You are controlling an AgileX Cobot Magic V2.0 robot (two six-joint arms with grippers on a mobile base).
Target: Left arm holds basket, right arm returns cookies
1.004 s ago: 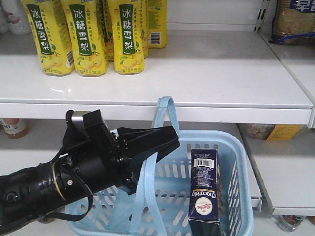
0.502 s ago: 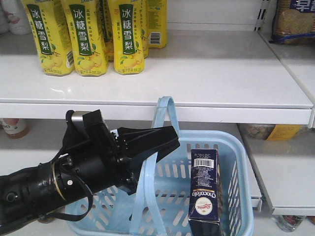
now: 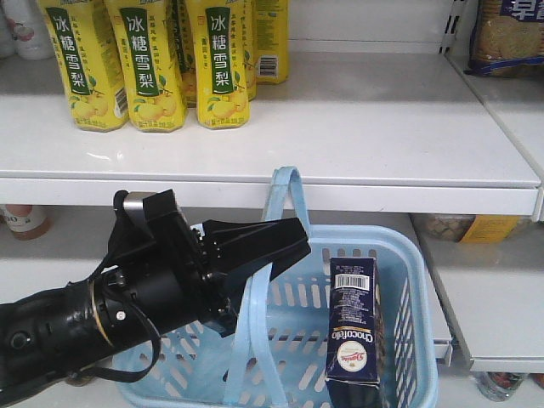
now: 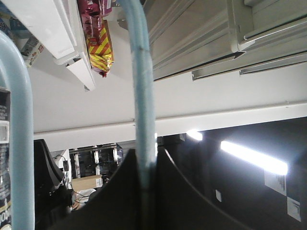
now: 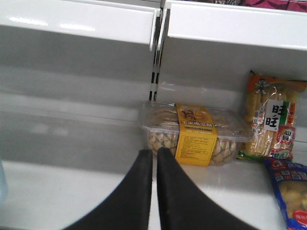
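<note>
Left fingers (image 4: pixel 120 191): pinching basket handle (image 4: pixel 143 96).
Right fingers (image 5: pixel 136 196): pressing together.
Cookies (image 3: pixel 354 327): standing upright inside basket (image 3: pixel 424 327).

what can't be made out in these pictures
Front view: the left arm hides the left side of the basket; the bottom edge cuts off its base.
Left wrist view: the frame edge cuts the cookies to a sliver.
Right wrist view: the right gripper fingers and a shelf of food show, not the cookies in the basket.

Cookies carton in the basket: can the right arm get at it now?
Probably yes. The cookies stand upright at the right of the basket, top uncovered; the left gripper grips a handle further left. The right gripper, shut and empty, faces a shelf.
</note>
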